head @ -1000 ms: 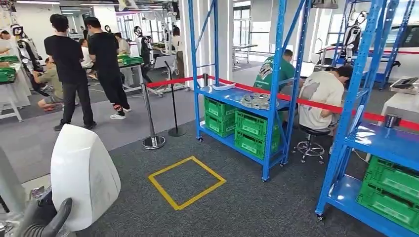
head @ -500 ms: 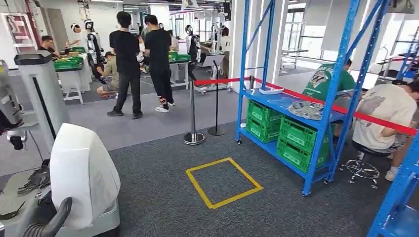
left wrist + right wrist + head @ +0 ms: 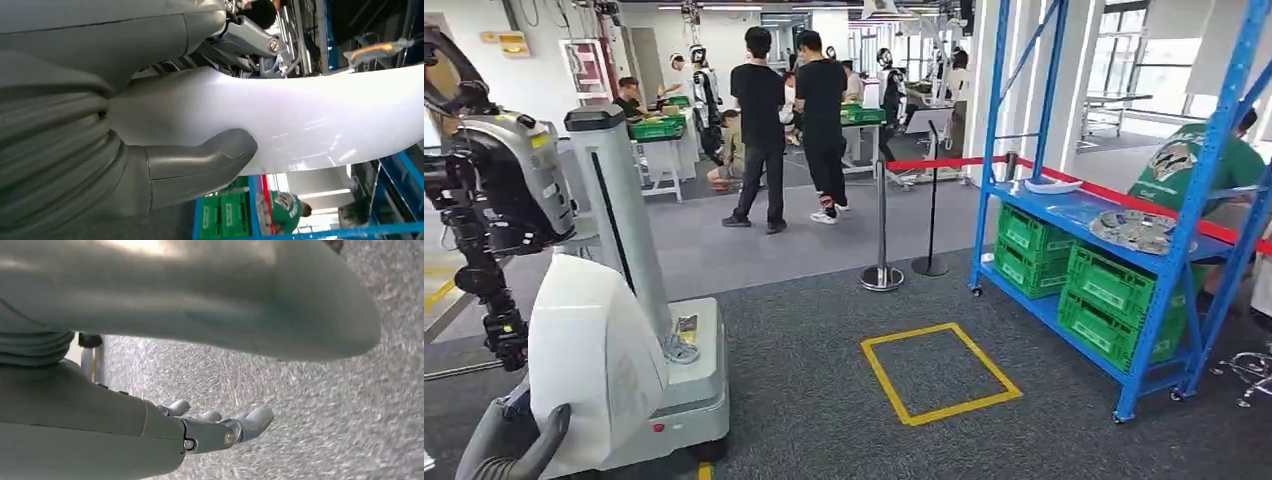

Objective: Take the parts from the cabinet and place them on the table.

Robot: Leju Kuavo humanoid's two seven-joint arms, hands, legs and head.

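Left hand (image 3: pixel 519 455) grips a white curved shell part (image 3: pixel 594 355), thumb (image 3: pixel 200 162) pressed on its face, low at head view's left. Right hand (image 3: pixel 200 432) holds nothing, fingers loosely apart over grey carpet (image 3: pixel 325 415). Blue cabinet (image 3: pixel 1114 225) stands well right, metal parts (image 3: pixel 1136 230) on its shelf above green crates (image 3: pixel 1114 295).

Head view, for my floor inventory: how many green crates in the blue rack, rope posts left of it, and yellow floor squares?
Green crates: 4
Rope posts: 2
Yellow floor squares: 1
Total: 7
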